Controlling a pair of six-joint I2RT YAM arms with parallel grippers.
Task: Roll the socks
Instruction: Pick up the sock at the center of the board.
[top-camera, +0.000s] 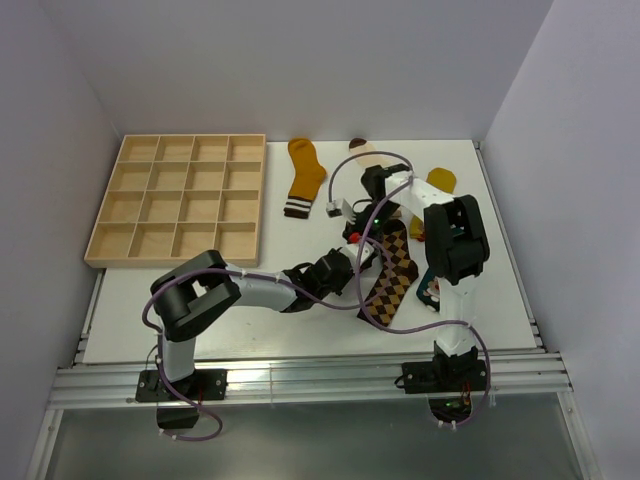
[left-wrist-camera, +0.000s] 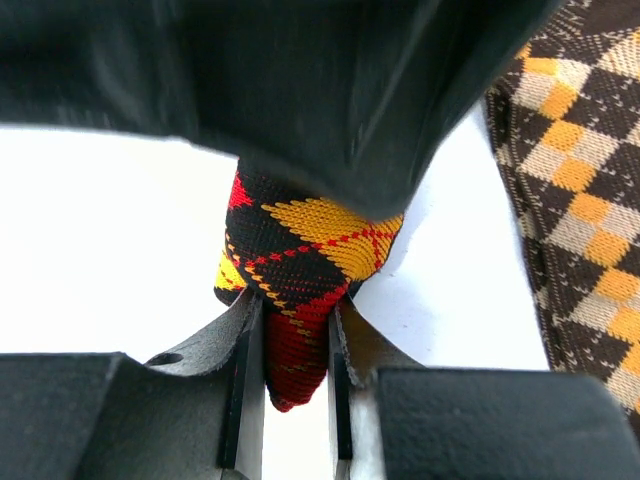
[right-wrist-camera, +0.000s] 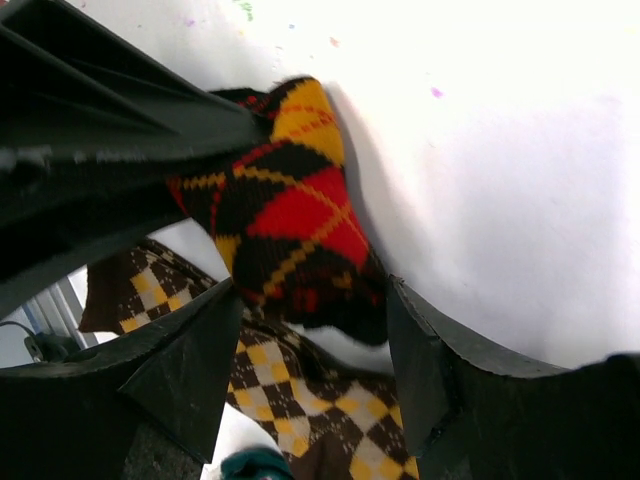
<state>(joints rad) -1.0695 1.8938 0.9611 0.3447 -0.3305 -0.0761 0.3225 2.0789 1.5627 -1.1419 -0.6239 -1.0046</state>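
Note:
A black, red and yellow argyle sock (left-wrist-camera: 310, 235) is pinched between my left gripper's (left-wrist-camera: 290, 315) fingers, just above the white table. In the right wrist view the same sock (right-wrist-camera: 290, 215) hangs between my right gripper's (right-wrist-camera: 315, 320) part-open fingers, with the left gripper on its upper left end. In the top view both grippers meet at table centre, left (top-camera: 348, 265) and right (top-camera: 362, 230). A brown and orange argyle sock (top-camera: 392, 275) lies just right of them. A mustard sock with a striped cuff (top-camera: 303, 178), a cream banded sock (top-camera: 362, 150) and a yellow sock (top-camera: 441, 183) lie farther back.
A wooden compartment tray (top-camera: 180, 200) sits at the back left. A teal sock (top-camera: 430, 292) lies under the right arm beside the brown argyle sock, and it shows at the bottom of the right wrist view (right-wrist-camera: 250, 465). Cables loop over the table centre.

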